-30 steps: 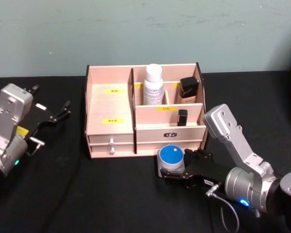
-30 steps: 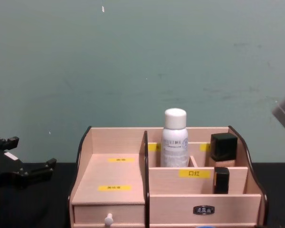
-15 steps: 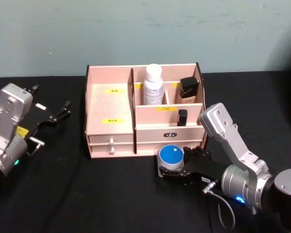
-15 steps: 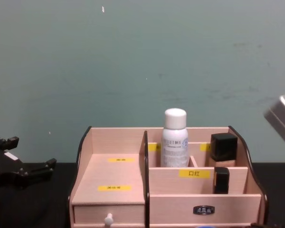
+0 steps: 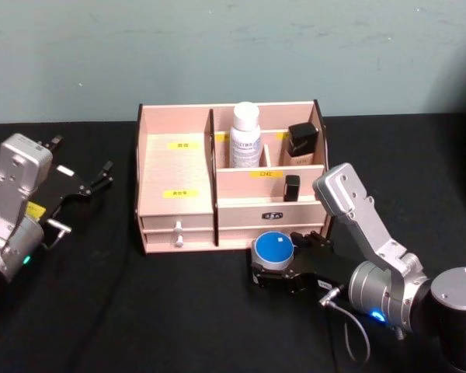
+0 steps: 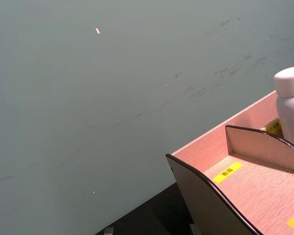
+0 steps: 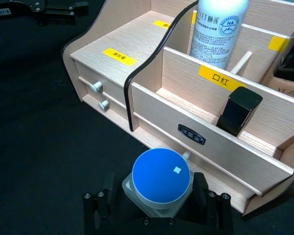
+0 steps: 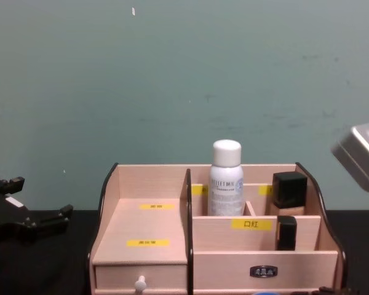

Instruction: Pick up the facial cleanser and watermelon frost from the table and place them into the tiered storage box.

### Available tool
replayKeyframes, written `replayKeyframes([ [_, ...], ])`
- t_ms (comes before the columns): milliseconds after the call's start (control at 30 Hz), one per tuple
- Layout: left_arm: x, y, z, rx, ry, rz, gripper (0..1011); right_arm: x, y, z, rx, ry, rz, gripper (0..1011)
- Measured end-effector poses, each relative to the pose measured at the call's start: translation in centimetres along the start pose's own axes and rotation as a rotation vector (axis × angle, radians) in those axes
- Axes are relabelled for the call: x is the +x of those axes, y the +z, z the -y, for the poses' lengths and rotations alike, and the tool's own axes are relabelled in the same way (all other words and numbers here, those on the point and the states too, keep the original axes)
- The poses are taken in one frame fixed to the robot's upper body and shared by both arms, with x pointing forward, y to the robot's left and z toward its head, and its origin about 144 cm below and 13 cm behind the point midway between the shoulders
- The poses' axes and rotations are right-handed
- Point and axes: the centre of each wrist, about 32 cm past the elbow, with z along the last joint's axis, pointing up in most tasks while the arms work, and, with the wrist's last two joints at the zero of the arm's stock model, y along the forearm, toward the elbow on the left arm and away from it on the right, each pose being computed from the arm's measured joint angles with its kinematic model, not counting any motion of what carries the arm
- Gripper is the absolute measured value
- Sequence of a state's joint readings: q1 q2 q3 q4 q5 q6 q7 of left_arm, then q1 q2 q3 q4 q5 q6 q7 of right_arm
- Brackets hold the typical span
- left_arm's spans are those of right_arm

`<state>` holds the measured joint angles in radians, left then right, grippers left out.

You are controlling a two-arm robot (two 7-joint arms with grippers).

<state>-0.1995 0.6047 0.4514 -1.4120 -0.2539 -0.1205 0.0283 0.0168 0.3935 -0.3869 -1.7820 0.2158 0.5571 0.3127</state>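
Right arm has nudged in a touch leftward over the last second, and the right gripper [image 5: 276,272] now sits with a finger on each side of the watermelon frost [image 5: 272,249]. From the wrist view the pads look clear of the jar, so I read it as not yet clasped. The jar is still down on the black table [image 5: 179,311], just in front of the tiered storage box [image 5: 175,167], barely shifted. The facial cleanser [image 5: 246,136] already stands in the far middle compartment, so this jar is the last item. Left gripper [image 5: 81,159] stays parked far left, fingers spread. A grasp looks imminent
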Motion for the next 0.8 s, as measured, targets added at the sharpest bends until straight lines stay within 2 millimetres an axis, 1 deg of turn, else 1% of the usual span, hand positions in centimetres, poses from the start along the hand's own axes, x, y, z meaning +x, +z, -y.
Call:
replayKeyframes([
  [733, 0.0, 0.0, 0.0, 0.0, 0.0, 0.0, 1001, -0.09, 0.04, -0.15, -0.003, -0.007, 0.006, 1000],
  [800, 0.0, 0.0, 0.0, 0.0, 0.0, 0.0, 1001, -0.09, 0.04, -0.14, -0.003, -0.007, 0.005, 969],
])
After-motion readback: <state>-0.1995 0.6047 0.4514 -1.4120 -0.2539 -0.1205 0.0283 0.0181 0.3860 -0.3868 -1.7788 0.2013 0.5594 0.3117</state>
